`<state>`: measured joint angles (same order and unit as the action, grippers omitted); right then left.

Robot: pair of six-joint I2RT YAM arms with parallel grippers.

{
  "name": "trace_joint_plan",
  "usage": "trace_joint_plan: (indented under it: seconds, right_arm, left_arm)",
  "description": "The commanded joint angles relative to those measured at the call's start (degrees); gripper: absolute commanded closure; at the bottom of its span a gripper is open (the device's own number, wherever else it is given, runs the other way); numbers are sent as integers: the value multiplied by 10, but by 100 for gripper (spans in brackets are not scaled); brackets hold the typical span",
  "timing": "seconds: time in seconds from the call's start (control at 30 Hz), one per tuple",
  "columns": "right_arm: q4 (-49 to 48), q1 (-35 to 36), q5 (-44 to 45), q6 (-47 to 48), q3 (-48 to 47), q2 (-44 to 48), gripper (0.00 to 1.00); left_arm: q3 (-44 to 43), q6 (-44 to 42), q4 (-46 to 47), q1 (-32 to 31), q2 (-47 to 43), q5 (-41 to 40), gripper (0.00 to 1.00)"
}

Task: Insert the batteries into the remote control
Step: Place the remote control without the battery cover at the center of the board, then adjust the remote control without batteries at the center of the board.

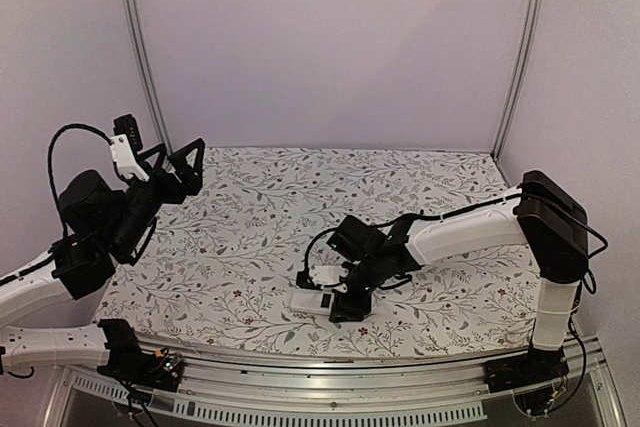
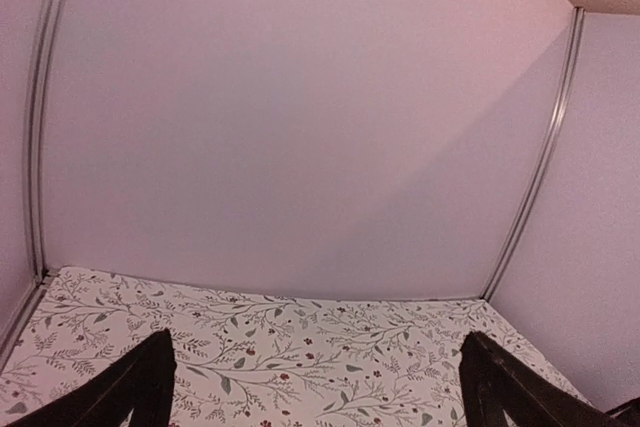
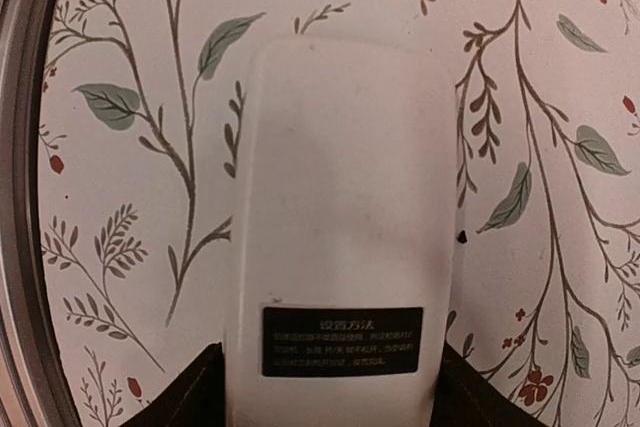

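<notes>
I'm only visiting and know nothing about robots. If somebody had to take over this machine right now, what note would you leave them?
Left gripper: jaws open, empty, raised in the air on the left.
Right gripper: down at the remote control, one finger on each side of its near end; whether it is gripping is unclear.
Remote control: lies on the floral table near the front edge, white back up, black label showing.
Batteries: not visible in any view.
Done: nothing that can be confirmed; no open battery compartment shows.
Left: find the batteries, open the back, load them.
</notes>
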<state>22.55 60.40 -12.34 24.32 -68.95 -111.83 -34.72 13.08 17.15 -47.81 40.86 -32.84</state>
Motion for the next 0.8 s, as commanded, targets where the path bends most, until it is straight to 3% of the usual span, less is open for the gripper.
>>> trace_joint_plan:
  seconds: [0.0,0.17,0.37,0.47,0.63,0.77]
  right_arm:
    - [25,-4,10,-14,-4,-12,28]
    - [27,-4,-2,-6,-13,12,19]
    - [18,-17,-42,-22,-43,90,17]
    - [9,-58,-80,-97,-64,130,17]
    - [-10,-163,-61,-302,-44,172,18]
    - [-18,-224,6,-413,14,217,19]
  left_arm:
    - [-6,-9,-16,8,-6,-11,2]
    - [-6,-12,-18,8,-6,-9,2]
    - [-5,-43,-36,7,9,32,4]
    - [-27,-92,-73,8,49,139,6]
    - [-134,-184,-277,-5,206,417,3]
    - [-184,-311,-365,-70,319,468,0]
